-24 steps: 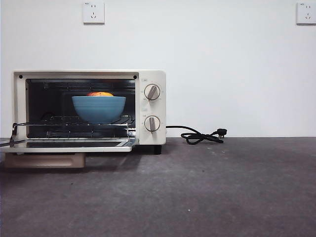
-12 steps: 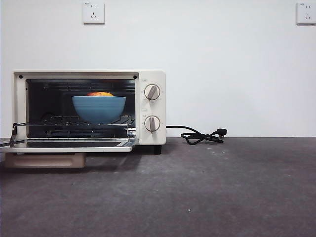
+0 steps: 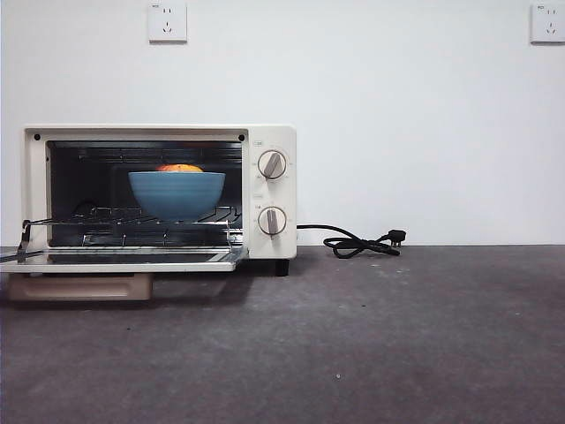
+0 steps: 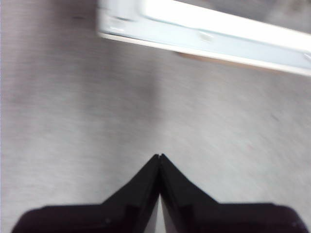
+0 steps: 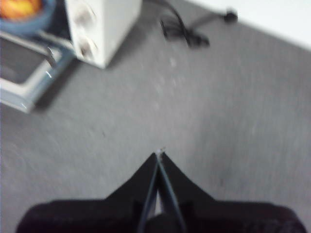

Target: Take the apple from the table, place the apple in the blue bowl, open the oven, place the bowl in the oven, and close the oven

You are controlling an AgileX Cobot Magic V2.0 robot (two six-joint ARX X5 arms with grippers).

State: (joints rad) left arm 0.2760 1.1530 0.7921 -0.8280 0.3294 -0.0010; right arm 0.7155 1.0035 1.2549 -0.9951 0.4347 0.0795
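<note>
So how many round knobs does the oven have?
2, both on the oven's right panel: upper knob above lower knob. None seem hidden.

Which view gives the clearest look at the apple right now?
The front view: the apple shows in focus as a sliver above the blue bowl's rim, inside the open oven. The right wrist view shows more of its top, but blurred and cut off at the corner. The left wrist view misses it.

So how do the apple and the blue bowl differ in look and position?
The apple is red and yellow; the blue bowl is plain blue with faint ridges. The apple is smaller and sits inside the blue bowl, only its top showing above the rim. The blue bowl stands on the wire rack. Both are inside the open oven.
</note>
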